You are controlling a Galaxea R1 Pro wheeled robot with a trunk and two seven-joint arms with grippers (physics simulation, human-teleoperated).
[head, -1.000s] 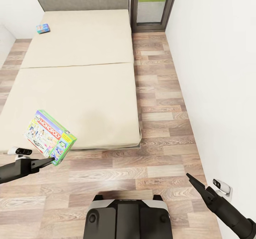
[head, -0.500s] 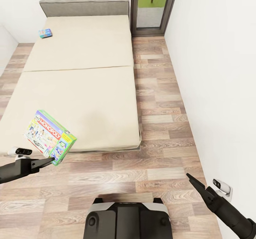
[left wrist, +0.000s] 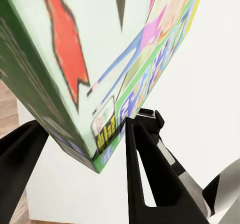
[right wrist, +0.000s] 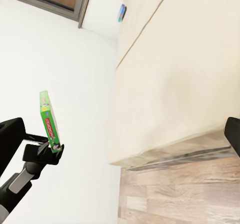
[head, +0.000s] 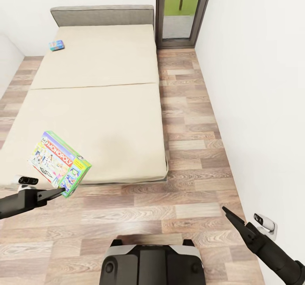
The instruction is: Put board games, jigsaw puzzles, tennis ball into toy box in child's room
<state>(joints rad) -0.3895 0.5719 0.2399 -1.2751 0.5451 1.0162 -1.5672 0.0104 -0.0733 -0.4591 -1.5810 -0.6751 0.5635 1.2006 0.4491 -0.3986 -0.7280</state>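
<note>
In a child's bedroom, the robot's left gripper (head: 63,188) clamps the lower corner of a green-edged Monopoly board game (head: 59,163), the box held up in the air over the wooden floor (head: 186,191) just off the near edge of the bed (head: 97,107); the box is tilted, its printed face turned up toward the head camera, its long axis running from the upper left down to the lower right in that view, with the red Monopoly banner along the upper long edge; in the left wrist view the two dark fingers (left wrist: 145,169) close on either side of the box's green lower corner (left wrist: 107,149), and in the right wrist view the same box (right wrist: 48,120) shows edge-on as a thin green slab standing upright in the gripper (right wrist: 52,148); a second board game, one small blue box (head: 56,45), lies flat on the beige mattress near the grey headboard (head: 101,15), well apart from the held box; that makes two game boxes in sight, one held and one on the bed; the right gripper (head: 226,212) hangs low over the floor beside the white wall (head: 262,85), holding nothing, its fingers spread wide open, one at each side of the right wrist view; a glass door (head: 182,9) stands at the far end of the room, beside the bed's head.
</note>
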